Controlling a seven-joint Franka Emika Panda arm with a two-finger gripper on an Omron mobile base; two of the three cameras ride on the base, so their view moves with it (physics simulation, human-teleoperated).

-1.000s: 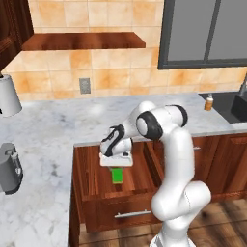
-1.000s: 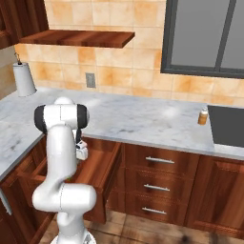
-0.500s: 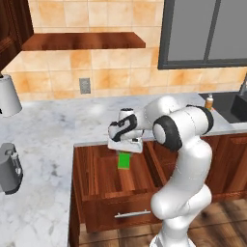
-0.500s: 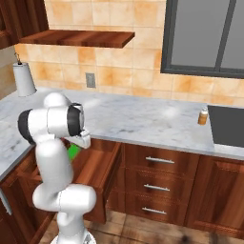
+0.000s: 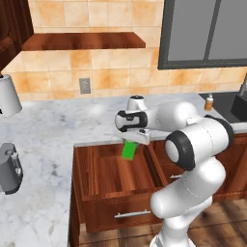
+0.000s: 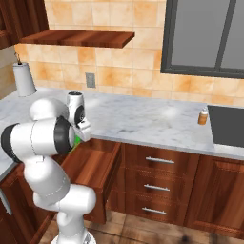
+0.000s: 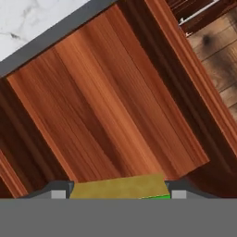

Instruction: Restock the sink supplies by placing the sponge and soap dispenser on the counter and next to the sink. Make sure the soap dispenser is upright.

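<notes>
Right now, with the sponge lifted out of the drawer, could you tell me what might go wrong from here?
1. The sponge hangs from the gripper by its top edge over the open drawer; a slip would likely drop it back in.
2. The sink lies far along the counter, so the carry is long.
3. The soap dispenser stands upright beside the sink; setting the sponge down close by could knock it over.

You have an open wooden drawer (image 5: 111, 178) pulled out below the worktop, its floor bare. A paper towel roll (image 5: 8, 95) stands at the far left (upright, near the wall). A brown wall shelf (image 5: 82, 41) hangs above a grey outlet (image 5: 85, 86).
</notes>
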